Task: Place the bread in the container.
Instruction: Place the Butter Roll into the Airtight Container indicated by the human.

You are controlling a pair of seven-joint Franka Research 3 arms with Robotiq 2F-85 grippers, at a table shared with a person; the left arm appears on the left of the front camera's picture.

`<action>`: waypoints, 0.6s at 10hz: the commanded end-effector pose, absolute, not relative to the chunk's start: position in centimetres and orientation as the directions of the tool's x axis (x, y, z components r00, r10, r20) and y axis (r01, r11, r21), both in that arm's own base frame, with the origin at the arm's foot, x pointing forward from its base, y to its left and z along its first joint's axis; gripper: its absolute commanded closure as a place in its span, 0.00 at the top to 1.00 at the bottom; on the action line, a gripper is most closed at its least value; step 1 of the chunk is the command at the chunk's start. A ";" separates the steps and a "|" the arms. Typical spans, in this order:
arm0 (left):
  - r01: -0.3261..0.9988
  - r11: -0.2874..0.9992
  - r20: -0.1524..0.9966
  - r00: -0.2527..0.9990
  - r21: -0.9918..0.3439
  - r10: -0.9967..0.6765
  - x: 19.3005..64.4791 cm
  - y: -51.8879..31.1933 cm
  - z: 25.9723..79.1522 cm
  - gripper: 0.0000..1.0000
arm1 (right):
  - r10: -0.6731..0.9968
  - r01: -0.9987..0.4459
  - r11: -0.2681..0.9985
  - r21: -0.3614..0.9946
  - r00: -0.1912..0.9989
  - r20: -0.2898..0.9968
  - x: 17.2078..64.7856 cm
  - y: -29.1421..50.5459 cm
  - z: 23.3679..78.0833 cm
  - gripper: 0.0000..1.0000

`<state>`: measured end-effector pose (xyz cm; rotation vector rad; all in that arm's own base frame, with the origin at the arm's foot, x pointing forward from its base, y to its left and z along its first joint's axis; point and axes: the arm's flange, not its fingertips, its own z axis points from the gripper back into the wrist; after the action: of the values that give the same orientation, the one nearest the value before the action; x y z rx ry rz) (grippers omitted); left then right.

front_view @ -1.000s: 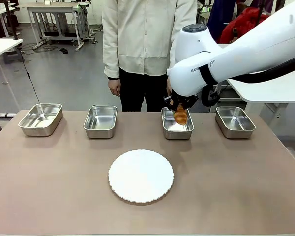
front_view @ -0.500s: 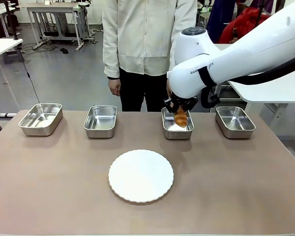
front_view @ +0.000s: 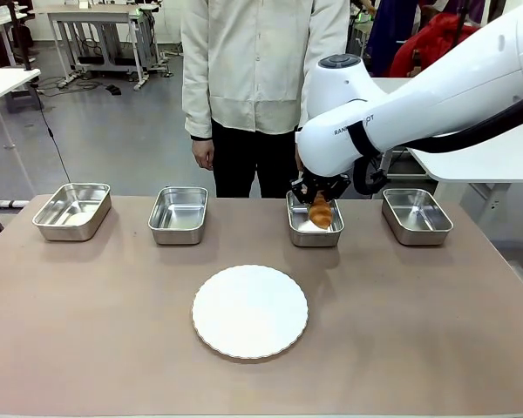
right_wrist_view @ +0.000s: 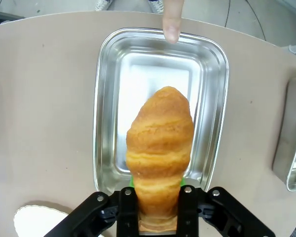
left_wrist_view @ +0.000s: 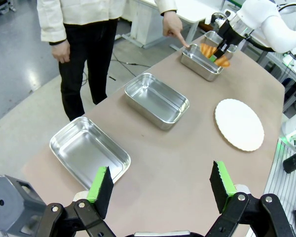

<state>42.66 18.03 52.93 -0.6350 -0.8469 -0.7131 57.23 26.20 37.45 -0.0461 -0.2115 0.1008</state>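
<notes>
The right hand [front_view: 319, 197] is squeezed tight on the croissant [front_view: 321, 211] and holds it just above a shiny steel pan [front_view: 314, 233]. This pan is the third in the row of four, counting from the robot's left. In the right wrist view the croissant [right_wrist_view: 159, 150] sticks up from between the black fingers, with its pointed tip over the middle of the pan [right_wrist_view: 104, 113].

A person in a cream shirt [front_view: 253, 61] stands at the far side of the counter [front_view: 96, 331]. One finger [right_wrist_view: 171, 19] of the person points at the far rim of that pan.

The left hand [left_wrist_view: 160, 190] is wide open and holds nothing. Its green pads [left_wrist_view: 98, 183] hang above the near end of the counter.

A round white plate [front_view: 250, 311] with a wavy edge sits in the middle of the counter. The other three pans hold nothing: one at the far left [front_view: 71, 211], one next to it [front_view: 178, 214], and one at the far right [front_view: 416, 216].
</notes>
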 end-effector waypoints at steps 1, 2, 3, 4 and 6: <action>0.776 0.595 0.840 0.453 -0.207 -0.299 42.5 18.0 53.0 1.00 | 0.078 -0.064 0.995 -0.077 0.976 0.206 57.5 26.6 37.7 0.28; 0.776 0.595 0.840 0.453 -0.207 -0.299 42.5 18.0 53.0 1.00 | 0.077 -0.063 0.995 -0.077 0.976 0.203 57.5 26.6 37.7 0.28; 0.776 0.595 0.840 0.453 -0.207 -0.299 42.5 18.0 53.0 1.00 | 0.077 -0.063 0.995 -0.077 0.977 0.198 57.5 26.7 37.6 0.28; 0.776 0.595 0.840 0.453 -0.207 -0.299 42.5 18.0 53.0 1.00 | 0.075 -0.061 0.995 -0.077 0.978 0.196 57.5 26.7 37.6 0.28; 0.776 0.595 0.840 0.453 -0.207 -0.299 42.5 18.0 53.0 1.00 | 0.073 -0.056 0.994 -0.090 0.977 0.200 57.3 26.8 37.4 0.28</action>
<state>42.66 18.03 52.93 -0.6350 -0.8469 -0.7131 57.06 26.42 37.35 -0.0584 -0.1933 0.1006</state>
